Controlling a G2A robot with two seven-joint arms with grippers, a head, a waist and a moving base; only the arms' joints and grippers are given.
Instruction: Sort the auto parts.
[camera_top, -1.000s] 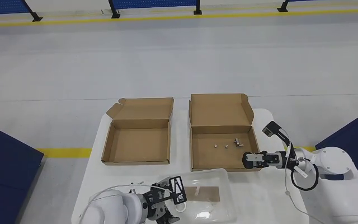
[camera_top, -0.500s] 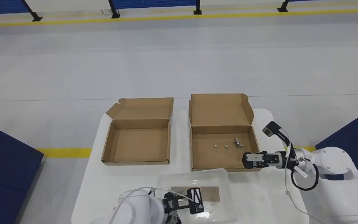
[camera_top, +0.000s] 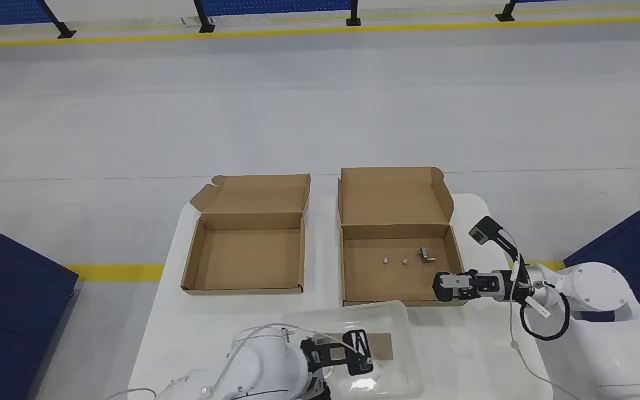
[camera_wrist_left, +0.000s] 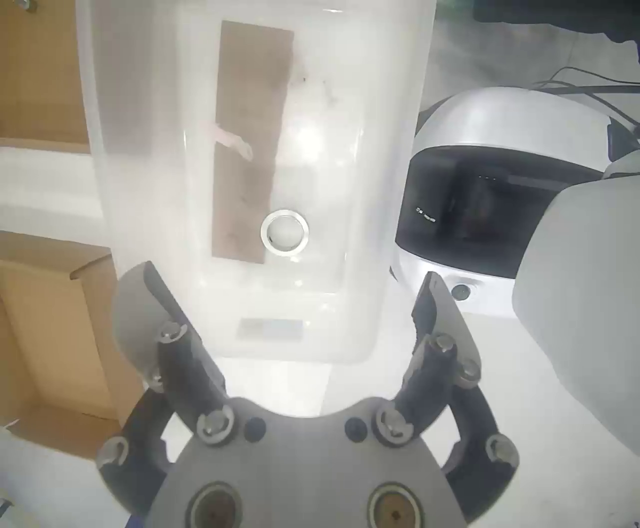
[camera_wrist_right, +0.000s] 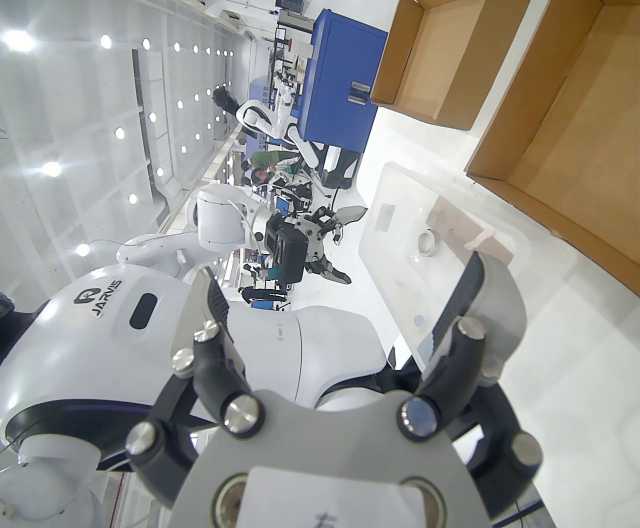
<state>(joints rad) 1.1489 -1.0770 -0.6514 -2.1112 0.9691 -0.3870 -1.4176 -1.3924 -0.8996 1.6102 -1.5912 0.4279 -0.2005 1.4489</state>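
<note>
A clear plastic bin (camera_wrist_left: 150, 150) holds a metal ring (camera_wrist_left: 284, 233), a brown cardboard strip (camera_wrist_left: 252, 100) and a small pale piece (camera_wrist_left: 232, 142). My left gripper (camera_wrist_left: 287, 300) hovers open over the bin's end, with the ring just beyond its fingertips and nothing between them. From above, the left gripper (camera_top: 352, 356) sits over the bin (camera_top: 395, 320). My right gripper (camera_top: 441, 287) stands open and empty at the front right corner of the right cardboard box (camera_top: 350, 270), which holds a few small parts (camera_top: 404, 260). The right wrist view shows the ring (camera_wrist_right: 426, 241) and the left gripper (camera_wrist_right: 340, 240) farther off.
The left cardboard box (camera_top: 245, 255) stands open with nothing visible inside it. Both boxes' lids fold back away from me. White tabletop (camera_top: 170, 320) lies bare left of the bin. A black cable (camera_top: 515, 320) loops beside the right arm.
My left gripper has moved to the right, from the bin's left edge to over the bin's inside. The right arm has kept still.
</note>
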